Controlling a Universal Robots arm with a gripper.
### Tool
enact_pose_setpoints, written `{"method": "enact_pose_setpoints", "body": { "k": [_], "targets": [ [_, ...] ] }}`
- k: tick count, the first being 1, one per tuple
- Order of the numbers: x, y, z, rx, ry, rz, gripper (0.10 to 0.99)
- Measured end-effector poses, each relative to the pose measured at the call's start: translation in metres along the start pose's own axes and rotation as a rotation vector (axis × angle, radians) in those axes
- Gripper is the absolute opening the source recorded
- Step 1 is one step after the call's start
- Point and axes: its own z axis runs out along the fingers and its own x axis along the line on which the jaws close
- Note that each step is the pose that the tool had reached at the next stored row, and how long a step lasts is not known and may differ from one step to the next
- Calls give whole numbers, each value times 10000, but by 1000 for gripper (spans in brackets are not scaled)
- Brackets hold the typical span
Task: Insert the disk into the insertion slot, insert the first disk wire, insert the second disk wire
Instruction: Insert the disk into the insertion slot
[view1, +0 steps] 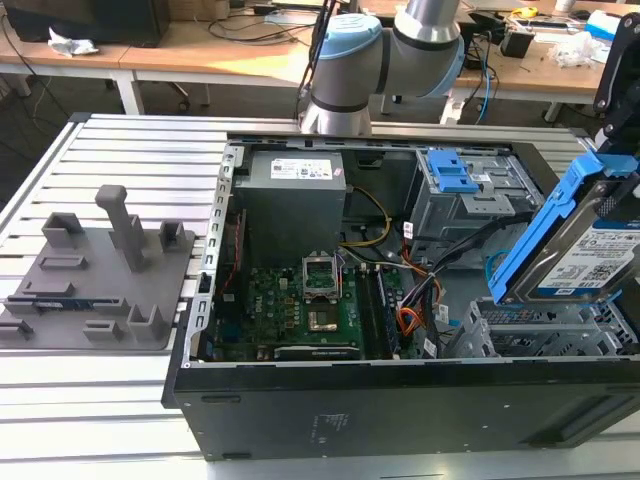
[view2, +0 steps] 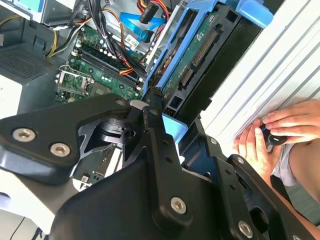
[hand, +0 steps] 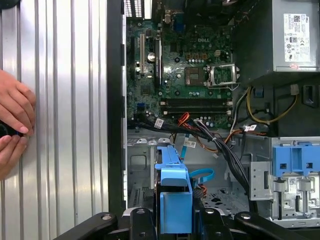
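Note:
My gripper (hand: 175, 218) is shut on the disk (view1: 592, 258), a silver drive with a white label in a bright blue frame. The drive hangs tilted, its near end low, just above the insertion slot (view1: 545, 335), a grey perforated bay at the case's front on the exterior view's right. In the second wrist view the disk's (view2: 199, 59) green circuit side faces the camera. The light blue second disk wire (hand: 203, 174) loops inside the bay beside the disk's blue frame (hand: 172, 185). A thin red-orange first disk wire (hand: 183, 118) lies by the motherboard edge among black cables.
The open computer case (view1: 300, 410) lies on a ribbed metal table (view1: 120, 150). A taller grey cage with a blue latch (view1: 452, 172) stands behind the bay. A grey fixture block (view1: 105, 265) sits on the exterior view's left. A person's hands (hand: 12, 122) rest on the table beside the case.

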Motion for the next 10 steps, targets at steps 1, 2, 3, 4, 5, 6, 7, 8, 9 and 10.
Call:
{"method": "enact_pose_setpoints", "body": {
  "k": [1, 2, 3, 4, 5, 6, 7, 8, 9, 10],
  "targets": [
    [-1, -2, 11, 0, 0, -1, 365],
    [-4, -4, 23, 0, -1, -2, 365],
    [-6, -6, 32, 0, 0, -4, 365],
    [-8, -9, 48, 0, -2, -6, 365],
    [-9, -10, 58, 0, -2, -7, 365],
    [-10, -10, 69, 0, -1, -7, 365],
    [-9, -11, 79, 0, 0, -9, 365],
    [-9, -12, 87, -1, 1, -10, 365],
    [-9, -12, 94, 0, 1, -9, 365],
    [-9, -12, 102, 0, 1, -10, 365]
  ]
}}
